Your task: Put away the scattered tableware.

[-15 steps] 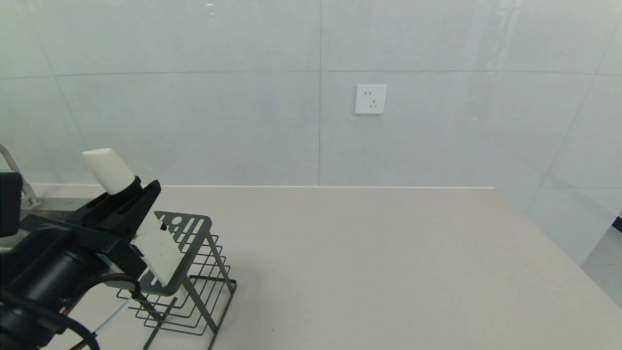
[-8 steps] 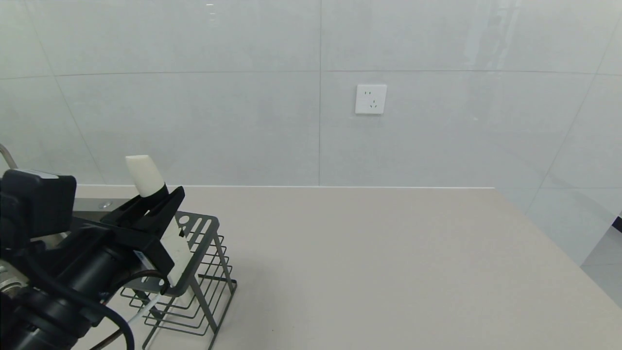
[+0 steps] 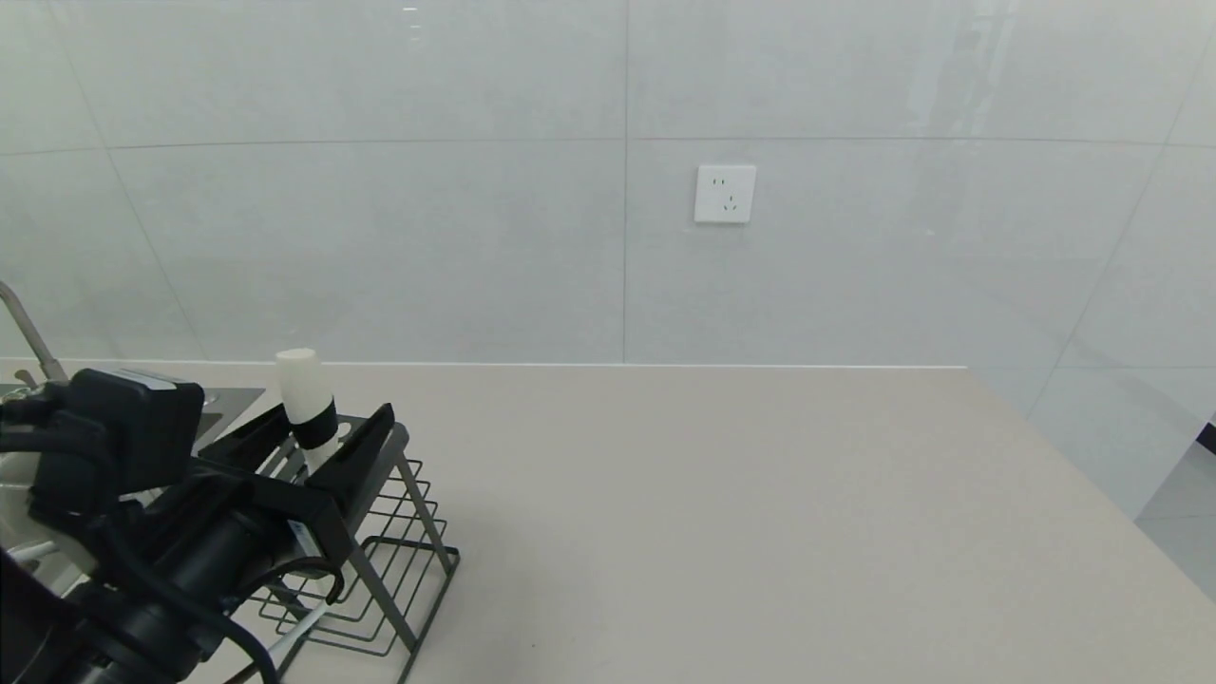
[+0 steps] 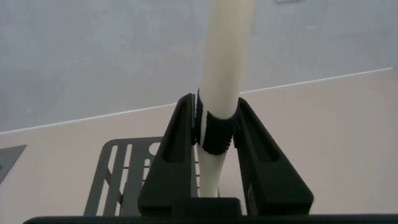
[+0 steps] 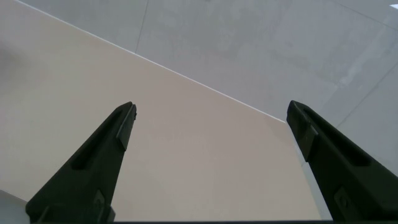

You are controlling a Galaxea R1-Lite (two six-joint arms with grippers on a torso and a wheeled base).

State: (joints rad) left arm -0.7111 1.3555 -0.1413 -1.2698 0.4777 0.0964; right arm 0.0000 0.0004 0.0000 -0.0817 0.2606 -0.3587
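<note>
A white-handled utensil (image 3: 304, 391) with a black band stands upright, and my left gripper (image 3: 323, 445) is opening around it at that band. In the left wrist view the handle (image 4: 227, 56) rises between the two black fingers (image 4: 180, 134). Its lower end goes down at the slotted top of a dark wire rack (image 3: 404, 541), and the lower part is hidden behind the gripper. The rack's slotted plate (image 4: 115, 177) lies just beneath the gripper. My right gripper (image 5: 211, 118) is open over bare counter, nothing between its fingers (image 5: 121, 127).
The beige counter (image 3: 722, 513) stretches right of the rack to an edge at the far right. A sink with a faucet (image 3: 24, 332) lies at the far left. A wall socket (image 3: 725, 194) sits on the tiled wall behind.
My left gripper has swung the utensil from a backward tilt to upright, moved right and lowered it onto the rack's top. The wide white blade seen earlier is now hidden.
</note>
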